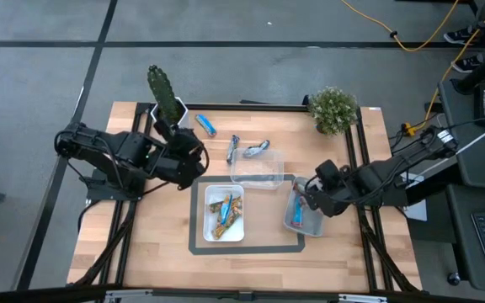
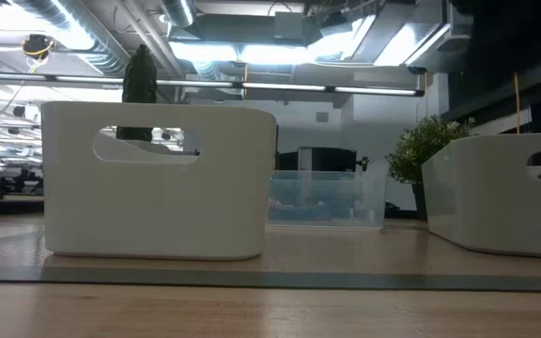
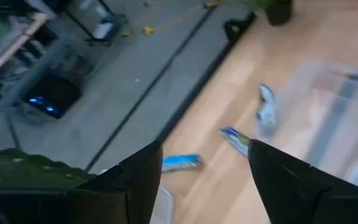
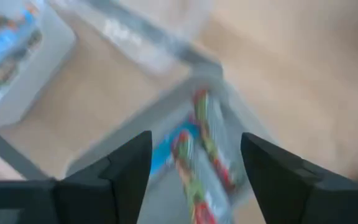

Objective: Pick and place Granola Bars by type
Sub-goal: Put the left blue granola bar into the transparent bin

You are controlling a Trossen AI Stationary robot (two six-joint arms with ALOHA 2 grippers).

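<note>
Three loose granola bars lie flat on the far part of the table: a blue one (image 1: 206, 125), a blue-silver one (image 1: 232, 149) and a silver one (image 1: 256, 149). The left wrist view shows them as a blue bar (image 3: 181, 163), a blue-silver bar (image 3: 235, 138) and a silver bar (image 3: 266, 106). Gold-brown bars (image 1: 225, 213) fill the middle white bin (image 1: 226, 194). Blue-red bars (image 4: 197, 149) lie in the right white bin (image 1: 312, 225). My left gripper (image 1: 199, 160) (image 3: 204, 149) is open and empty, left of the clear container (image 1: 255, 168). My right gripper (image 1: 308, 192) (image 4: 194, 140) hangs open and empty over the right bin.
A potted cactus (image 1: 165, 97) stands at the far left corner and a bushy plant (image 1: 333, 109) at the far right. A dark mat outline (image 1: 199, 244) frames the bins. In the low view the middle bin (image 2: 158, 178), clear container (image 2: 327, 199) and right bin (image 2: 505, 192) stand side by side.
</note>
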